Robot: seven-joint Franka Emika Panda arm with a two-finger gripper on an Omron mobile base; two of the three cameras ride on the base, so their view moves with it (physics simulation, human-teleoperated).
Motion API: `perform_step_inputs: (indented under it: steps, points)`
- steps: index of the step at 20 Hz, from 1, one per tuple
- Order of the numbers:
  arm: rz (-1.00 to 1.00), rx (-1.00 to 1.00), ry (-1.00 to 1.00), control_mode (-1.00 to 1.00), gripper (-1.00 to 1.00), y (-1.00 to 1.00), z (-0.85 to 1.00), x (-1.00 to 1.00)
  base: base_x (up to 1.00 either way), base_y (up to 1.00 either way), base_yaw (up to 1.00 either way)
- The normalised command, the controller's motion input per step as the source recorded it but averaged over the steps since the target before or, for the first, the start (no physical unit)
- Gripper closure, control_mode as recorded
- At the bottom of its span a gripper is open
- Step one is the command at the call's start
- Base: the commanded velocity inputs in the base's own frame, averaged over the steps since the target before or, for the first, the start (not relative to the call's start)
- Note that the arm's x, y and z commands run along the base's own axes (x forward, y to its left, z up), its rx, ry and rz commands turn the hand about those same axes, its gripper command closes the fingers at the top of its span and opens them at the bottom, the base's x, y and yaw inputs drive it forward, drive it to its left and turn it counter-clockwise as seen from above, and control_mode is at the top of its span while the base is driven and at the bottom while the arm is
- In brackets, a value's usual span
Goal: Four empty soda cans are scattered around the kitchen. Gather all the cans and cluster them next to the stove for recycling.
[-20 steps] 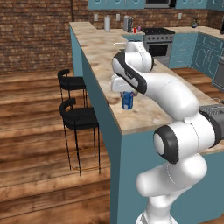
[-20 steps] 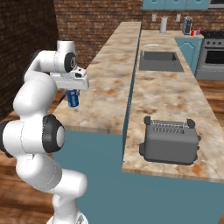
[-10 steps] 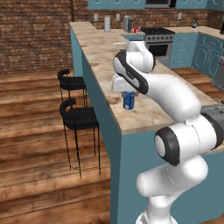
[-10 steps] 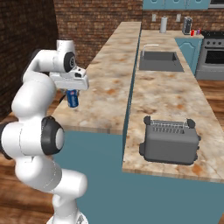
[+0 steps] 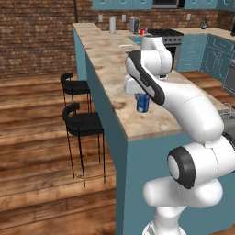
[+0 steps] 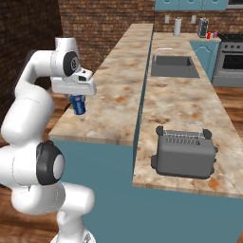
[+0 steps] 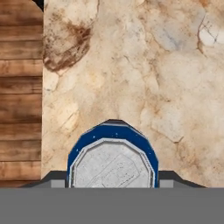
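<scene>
The gripper (image 7: 113,183) is clamped on the blue soda can (image 5: 142,103), held just above the mottled beige stone counter (image 5: 110,59) near its stool-side edge, with wood plank floor (image 5: 36,137), brick wall (image 5: 36,36), and the stove (image 6: 230,59) far off.

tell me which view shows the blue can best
The hand view: the blue can sits right below the camera, its silver top plain, the gripper's fingers at either side. The left base view shows its side under the hand; the right base view shows it small.
</scene>
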Motion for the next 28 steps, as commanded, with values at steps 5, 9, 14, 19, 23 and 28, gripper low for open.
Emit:
perform_step_inputs:
  steps: [5,9,14,19,23,28]
  points:
    - [-0.04,-0.04,-0.12,-1.00,1.00,-0.16,0.10,-0.53,0.00,0.00,0.00]
    - [-0.03,-0.02,-0.12,-1.00,1.00,-0.14,0.13,-0.57,0.00,0.00,0.00]
    - [-0.01,0.00,-0.07,-1.00,1.00,-0.08,0.08,-0.47,0.00,0.00,0.00]
    - [-0.02,0.00,-0.05,-1.00,1.00,0.00,0.08,-0.47,0.00,0.00,0.00]
    - [-0.02,0.00,-0.01,-1.00,1.00,0.00,0.10,-0.43,0.00,0.00,0.00]
    - [-0.02,0.00,0.00,-1.00,1.00,-0.06,0.05,-0.37,0.00,0.00,0.00]
